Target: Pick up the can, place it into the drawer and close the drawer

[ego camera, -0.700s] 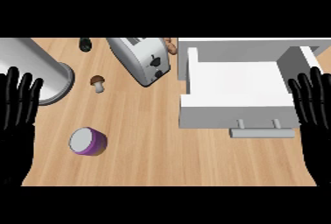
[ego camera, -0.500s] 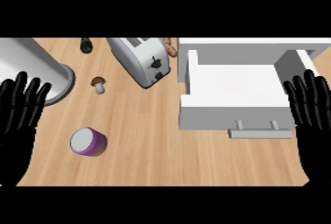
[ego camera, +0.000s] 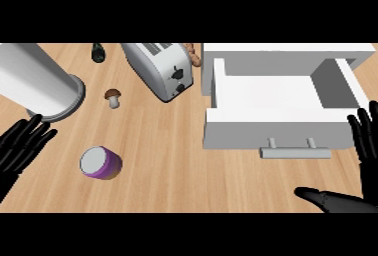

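Your purple can (ego camera: 100,162) lay ungrasped near the table's left edge, drawer (ego camera: 275,111) open, left hand (ego camera: 22,145) and right hand (ego camera: 365,137) both released; the pick-up awaited you.

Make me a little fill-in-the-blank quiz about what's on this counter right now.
1. The purple can lies nearer the robot's ____ hand.
2. The white drawer stands ____, with nothing inside.
3. The small mushroom sits left of the silver ____.
4. The right hand holds ____.

Missing words: left; open; toaster; nothing
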{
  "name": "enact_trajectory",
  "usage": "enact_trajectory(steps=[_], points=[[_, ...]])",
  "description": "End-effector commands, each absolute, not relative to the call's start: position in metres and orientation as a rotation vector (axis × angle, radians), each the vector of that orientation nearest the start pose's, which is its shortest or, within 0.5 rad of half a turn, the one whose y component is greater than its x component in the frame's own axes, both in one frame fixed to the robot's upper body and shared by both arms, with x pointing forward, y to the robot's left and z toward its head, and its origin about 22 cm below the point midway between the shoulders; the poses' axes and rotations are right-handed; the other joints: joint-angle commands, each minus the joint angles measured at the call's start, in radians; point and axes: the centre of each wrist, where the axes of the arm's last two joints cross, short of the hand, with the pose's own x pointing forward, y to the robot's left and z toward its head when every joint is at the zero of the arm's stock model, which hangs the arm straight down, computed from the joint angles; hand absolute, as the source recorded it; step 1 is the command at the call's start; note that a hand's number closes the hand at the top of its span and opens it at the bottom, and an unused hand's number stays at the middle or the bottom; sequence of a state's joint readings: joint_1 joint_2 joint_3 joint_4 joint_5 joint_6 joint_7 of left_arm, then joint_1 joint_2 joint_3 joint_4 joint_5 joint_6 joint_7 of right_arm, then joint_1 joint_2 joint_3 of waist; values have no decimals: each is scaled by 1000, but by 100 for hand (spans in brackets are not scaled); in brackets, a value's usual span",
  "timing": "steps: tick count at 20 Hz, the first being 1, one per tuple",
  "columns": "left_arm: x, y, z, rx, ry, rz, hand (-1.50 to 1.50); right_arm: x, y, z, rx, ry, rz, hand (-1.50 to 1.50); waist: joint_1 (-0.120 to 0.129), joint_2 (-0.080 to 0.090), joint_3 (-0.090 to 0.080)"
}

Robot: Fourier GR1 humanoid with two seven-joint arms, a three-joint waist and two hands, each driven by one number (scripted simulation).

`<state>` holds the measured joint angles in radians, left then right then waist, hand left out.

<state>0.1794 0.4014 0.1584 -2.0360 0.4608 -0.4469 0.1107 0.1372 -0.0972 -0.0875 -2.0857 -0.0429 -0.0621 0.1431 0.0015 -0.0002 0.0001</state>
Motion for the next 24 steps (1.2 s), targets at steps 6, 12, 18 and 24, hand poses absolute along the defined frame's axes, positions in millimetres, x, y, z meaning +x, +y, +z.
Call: enact_trajectory(steps=[6, 12, 18, 24], points=[[166, 389, 137, -274, -1695, -432, -150, 146, -315, 95, -213, -1788, -89, -150, -3, -2, 0], [146, 394, 131, -308, -1690, -389, -150, 138, -324, 77, -196, -1769, -115, -150, 0, -2, 0], [145, 411, 138, -341, -1617, -272, -150, 118, -339, 90, -216, -1781, -83, -150, -4, -2, 0], [162, 402, 142, -435, -1550, -190, -150, 117, -362, 88, -229, -1779, -108, -150, -4, -2, 1]])
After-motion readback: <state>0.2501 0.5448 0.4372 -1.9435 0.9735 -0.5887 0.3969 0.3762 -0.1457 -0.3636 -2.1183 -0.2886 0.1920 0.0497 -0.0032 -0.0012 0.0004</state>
